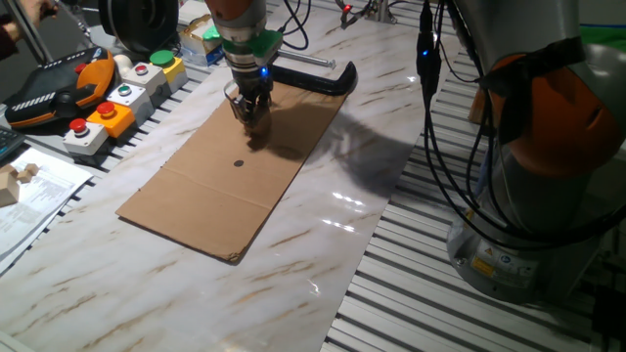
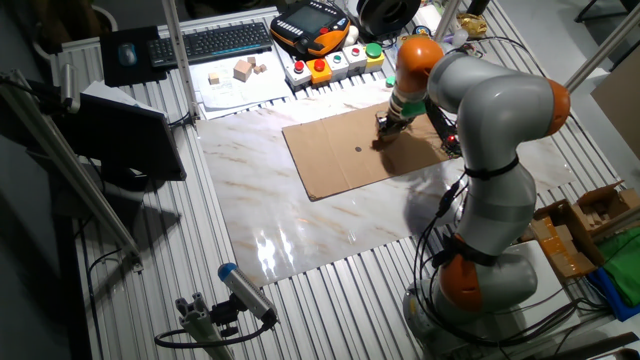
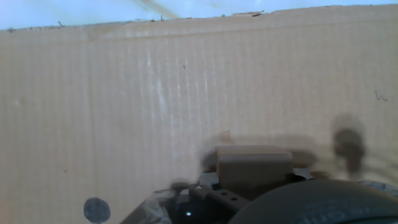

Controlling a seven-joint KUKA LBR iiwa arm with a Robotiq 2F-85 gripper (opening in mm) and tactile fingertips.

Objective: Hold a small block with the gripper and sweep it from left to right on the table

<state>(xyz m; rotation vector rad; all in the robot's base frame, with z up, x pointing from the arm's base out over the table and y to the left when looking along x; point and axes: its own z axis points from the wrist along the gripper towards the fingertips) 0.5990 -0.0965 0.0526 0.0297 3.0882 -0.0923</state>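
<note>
The black gripper [image 1: 253, 115], with its blue light and green ring, stands upright over the far end of a flat brown cardboard sheet [image 1: 210, 196] that lies on the white marble table [image 1: 323, 244]. Its fingertips are a little above the sheet. In the hand view a small tan block [image 3: 254, 167] sits between the fingers, held above the cardboard [image 3: 186, 87]. In the first fixed view the block is hidden by the fingers. In the other fixed view the gripper [image 2: 384, 127] is at the sheet's right end [image 2: 340, 160].
A black dot [image 1: 239, 162] marks the sheet near the gripper. A black handled tool [image 1: 315, 77] lies just behind it. Button boxes [image 1: 115, 101], a teach pendant [image 1: 59, 88] and loose wooden pieces [image 2: 240, 70] sit beyond the table's edge. The robot base [image 1: 548, 166] stands at right.
</note>
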